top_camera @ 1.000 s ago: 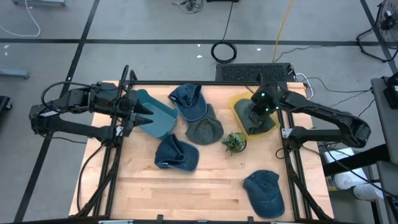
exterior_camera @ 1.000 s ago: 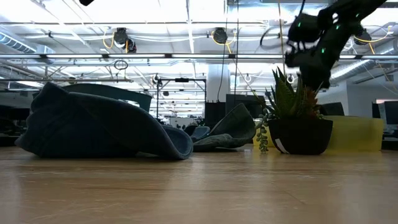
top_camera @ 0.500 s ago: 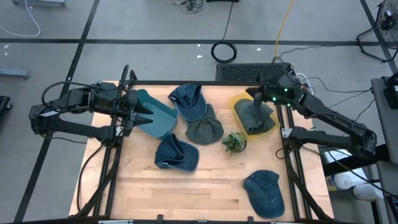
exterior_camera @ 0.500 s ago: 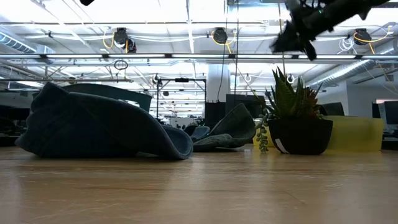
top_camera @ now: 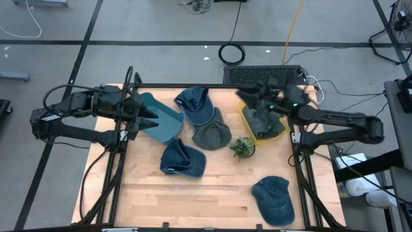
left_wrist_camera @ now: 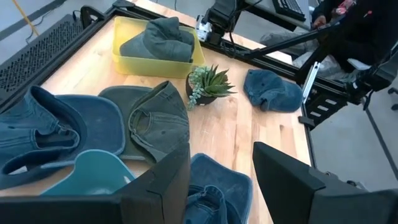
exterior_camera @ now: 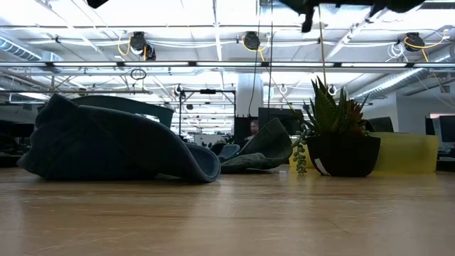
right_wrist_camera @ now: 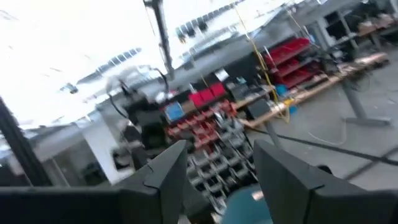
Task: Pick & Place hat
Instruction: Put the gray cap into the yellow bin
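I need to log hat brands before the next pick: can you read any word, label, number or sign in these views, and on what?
None readable.
Hats on the table, such as the green hat: no print or logo shows.
Yellow bin and plant pot: no label shows.
Red bins in the right wrist view: any labels are too blurred to read.

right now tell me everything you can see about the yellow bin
The yellow bin is a shallow rectangular tray, plastic by its look, with low translucent yellow walls. It sits flat on the wooden table at the far right corner, set slightly askew to the table edge. A dark grey-green hat lies crumpled inside, filling most of it and rising above the rim. A small potted succulent stands just outside its near corner; whether they touch I cannot tell.
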Controlling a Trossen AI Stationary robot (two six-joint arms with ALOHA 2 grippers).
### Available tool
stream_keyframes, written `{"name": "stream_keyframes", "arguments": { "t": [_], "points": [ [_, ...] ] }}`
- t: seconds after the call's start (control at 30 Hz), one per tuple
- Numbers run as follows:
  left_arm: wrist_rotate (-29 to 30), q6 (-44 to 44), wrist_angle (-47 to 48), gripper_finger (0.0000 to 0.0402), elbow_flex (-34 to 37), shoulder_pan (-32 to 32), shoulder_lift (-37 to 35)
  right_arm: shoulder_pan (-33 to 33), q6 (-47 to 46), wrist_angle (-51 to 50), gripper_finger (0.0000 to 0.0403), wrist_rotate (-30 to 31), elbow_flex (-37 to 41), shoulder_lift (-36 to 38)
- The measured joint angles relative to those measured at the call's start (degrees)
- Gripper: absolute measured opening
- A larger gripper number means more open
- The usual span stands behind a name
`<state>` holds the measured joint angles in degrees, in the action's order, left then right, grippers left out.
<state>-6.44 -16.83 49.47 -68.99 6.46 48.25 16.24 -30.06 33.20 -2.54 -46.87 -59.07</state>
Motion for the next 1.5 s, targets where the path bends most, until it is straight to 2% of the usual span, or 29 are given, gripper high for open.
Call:
{"name": "stream_keyframes", "arguments": {
  "t": [0.3,0.57,0.7,0.87,1.3,1.5],
  "points": [
    [2.41,0.14,-0.09,0.0189,0.0,0.0,0.06,-10.68,7.37,2.48,0.0166,8.38,0.0,-10.52],
    [1.98,3.18,0.04,0.0258,-0.04,0.0,0.55,-16.11,8.52,5.73,0.0164,15.67,0.0,-14.73],
    [1.98,5.42,0.04,0.029,-0.04,0.0,0.49,-17.31,8.45,6.08,0.0163,17.91,0.0,-15.04],
    [2.0,5.67,0.08,0.0309,-0.04,0.0,0.48,-17.87,8.7,6.07,0.016,21.02,0.0,-15.04],
    [2.26,2.48,1.99,0.0305,-0.04,0.0,0.5,-17.87,9.98,5.82,0.0182,21.92,0.0,-15.04],
    [5.21,0.62,3.81,0.0326,-0.04,0.0,0.5,-17.87,10.01,3.51,0.0181,21.83,0.0,-15.04]
  ]
}}
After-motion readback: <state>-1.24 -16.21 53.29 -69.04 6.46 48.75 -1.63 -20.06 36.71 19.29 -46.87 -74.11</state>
